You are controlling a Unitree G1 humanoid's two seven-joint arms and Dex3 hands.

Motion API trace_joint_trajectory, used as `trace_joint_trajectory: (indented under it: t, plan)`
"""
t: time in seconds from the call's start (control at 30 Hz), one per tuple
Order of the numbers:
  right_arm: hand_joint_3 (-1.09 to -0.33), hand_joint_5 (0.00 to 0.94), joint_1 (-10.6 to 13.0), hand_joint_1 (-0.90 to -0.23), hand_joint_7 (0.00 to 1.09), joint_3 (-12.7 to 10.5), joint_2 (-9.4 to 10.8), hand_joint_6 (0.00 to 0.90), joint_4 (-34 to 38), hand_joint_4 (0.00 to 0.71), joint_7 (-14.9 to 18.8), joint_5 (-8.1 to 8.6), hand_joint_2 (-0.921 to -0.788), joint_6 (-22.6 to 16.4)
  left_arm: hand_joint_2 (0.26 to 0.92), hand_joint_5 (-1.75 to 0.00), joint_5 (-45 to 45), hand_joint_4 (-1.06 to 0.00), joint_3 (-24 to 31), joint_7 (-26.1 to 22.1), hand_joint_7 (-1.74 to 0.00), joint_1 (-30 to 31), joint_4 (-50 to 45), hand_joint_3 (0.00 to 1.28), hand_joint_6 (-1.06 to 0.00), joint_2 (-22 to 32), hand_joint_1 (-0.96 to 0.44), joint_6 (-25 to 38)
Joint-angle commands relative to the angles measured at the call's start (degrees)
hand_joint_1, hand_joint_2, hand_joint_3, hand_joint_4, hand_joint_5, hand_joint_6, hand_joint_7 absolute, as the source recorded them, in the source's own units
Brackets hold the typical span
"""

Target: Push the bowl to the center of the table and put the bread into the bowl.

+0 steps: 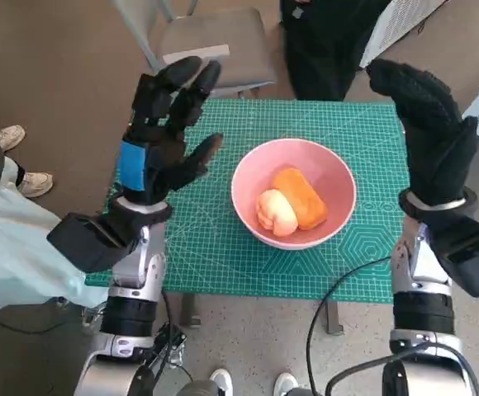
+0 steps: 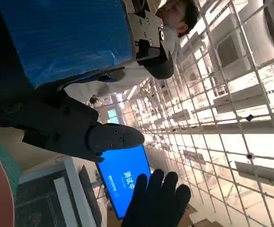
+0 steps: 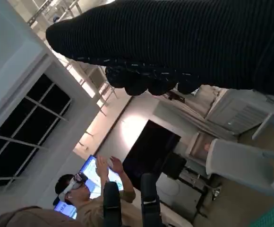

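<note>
A pink bowl [image 1: 293,192] sits near the middle of a green-matted counter [image 1: 363,264], holding the orange bread [image 1: 300,198] beside a pale bun [image 1: 276,211]. The bread's long axis runs diagonally. Both hands hover raised, fingers spread, holding nothing: left hand [image 1: 167,124] slightly nearer the bowl, right hand [image 1: 428,124] opposite. A grey chair [image 1: 215,41] stands beyond.

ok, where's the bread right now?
In the head view the bread lies inside the pink bowl, right of a pale peach-like item, near the middle of the green mat, between the raised hands.
</note>
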Motion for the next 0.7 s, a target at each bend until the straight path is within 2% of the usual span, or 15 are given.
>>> trace_joint_trajectory:
  t: [0.03, 0.7]
  plan:
    - [-0.745, 0.000, -0.06, -0.619, 0.60, 0.25, 0.17, 0.016, 1.50, 0.265, -0.02, -0.78, -0.921, 0.51, 0.921, -0.07, -0.11, -0.32, 0.83, -0.36, -0.68, 0.63, 0.13, 0.30, -0.14, 0.68, -0.45, -0.47]
    - [-0.749, 0.000, -0.42, -0.629, 0.60, 0.39, 0.18, 0.003, 1.98, 0.263, 0.17, -0.39, -0.921, 1.11, 0.921, -0.05, 0.39, -0.33, 1.29, -0.83, -0.61, 0.85, 1.58, 0.31, -0.15, 0.52, -0.49, -1.24]
